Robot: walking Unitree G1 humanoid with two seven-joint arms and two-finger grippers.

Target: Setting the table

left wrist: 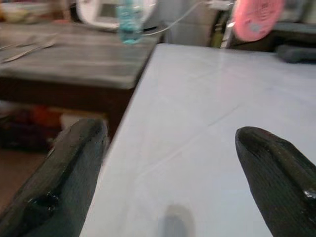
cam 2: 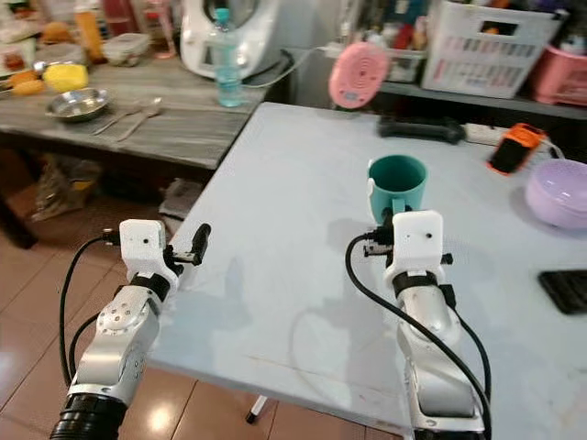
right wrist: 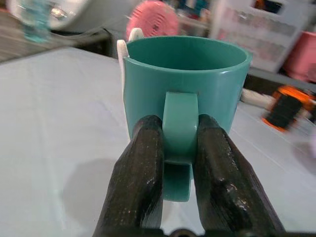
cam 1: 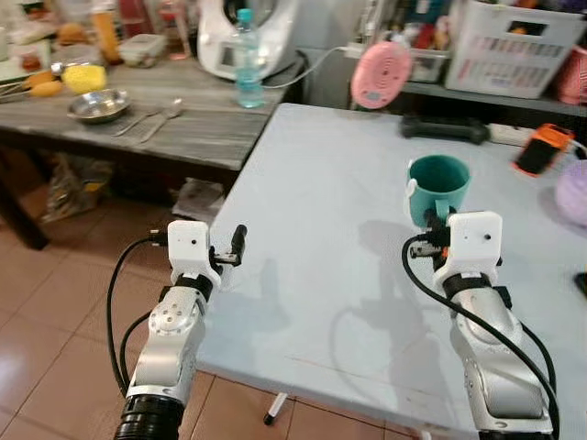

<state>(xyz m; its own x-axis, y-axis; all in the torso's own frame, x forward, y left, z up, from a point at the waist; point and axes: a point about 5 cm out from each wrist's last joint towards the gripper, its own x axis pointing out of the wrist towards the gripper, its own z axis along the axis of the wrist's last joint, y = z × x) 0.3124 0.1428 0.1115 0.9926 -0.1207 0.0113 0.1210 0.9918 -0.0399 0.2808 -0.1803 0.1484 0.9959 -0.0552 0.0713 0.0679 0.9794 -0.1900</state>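
Note:
A teal mug (cam 1: 438, 185) is held upright above the light blue table (cam 1: 330, 229), towards its right side. My right gripper (right wrist: 178, 148) is shut on the mug's handle (right wrist: 179, 126), one black finger on each side. The same mug (cam 2: 397, 186) sits just ahead of the right wrist's white housing (cam 2: 413, 243). My left gripper (left wrist: 173, 173) is open over the table's left edge, with nothing between its fingers (left wrist: 74, 168). The left arm (cam 1: 179, 312) reaches up beside that edge.
A grey wooden table (cam 1: 183, 119) at the left holds a steel bowl (cam 1: 97, 105), spoons (cam 1: 158, 117) and a water bottle (cam 1: 248, 60). An orange-black device (cam 1: 543, 148) and a lilac bowl (cam 2: 559, 192) lie at the blue table's far right, and a pink fan is behind the table.

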